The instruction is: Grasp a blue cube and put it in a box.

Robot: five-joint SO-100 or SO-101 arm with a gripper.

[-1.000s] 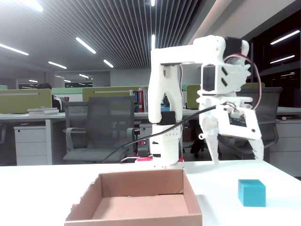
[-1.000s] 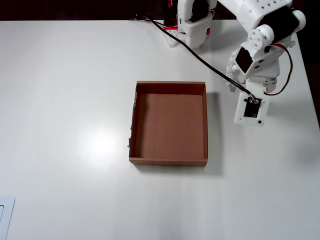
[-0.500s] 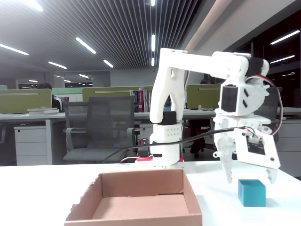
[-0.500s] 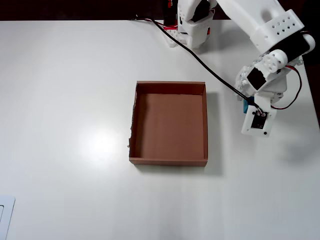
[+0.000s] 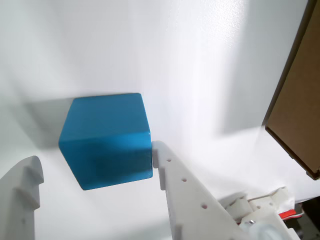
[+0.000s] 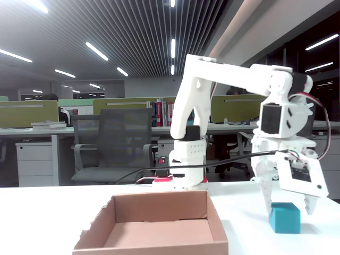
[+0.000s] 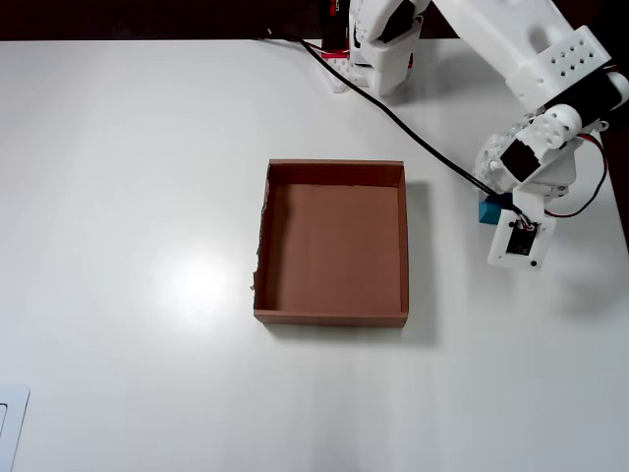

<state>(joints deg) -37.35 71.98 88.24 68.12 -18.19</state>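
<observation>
**Open gripper straddles the blue cube beside the box**

The white table [image 7: 147, 197] carries everything, and the box [image 7: 332, 315] is the landmark on it. In the overhead view the box sits near the table's middle, brown cardboard with low walls, its inside bare and its left wall ragged.

The white arm [image 6: 228, 74] rises from its base [image 7: 378, 54] beyond the far wall of the box, reaches out to the right of it as the overhead view shows, and bends down toward the tabletop. A black cable [image 7: 393, 113] runs from the base past the box's far right corner to the wrist.

The gripper [image 6: 287, 204] hangs to the right of the box, clear of its wall, with its fingers spread apart and nothing clamped. In the wrist view the two fingers [image 5: 182, 190] stand on either side of the cube, one just beside a lower edge of it, the other apart from it.

The blue cube [image 5: 107, 140] rests on the table to the right of the box, outside it, between the spread fingers. In the fixed view it shows beneath the gripper [image 6: 285, 217]; from overhead only a sliver [image 7: 486, 210] shows past the wrist.
</observation>
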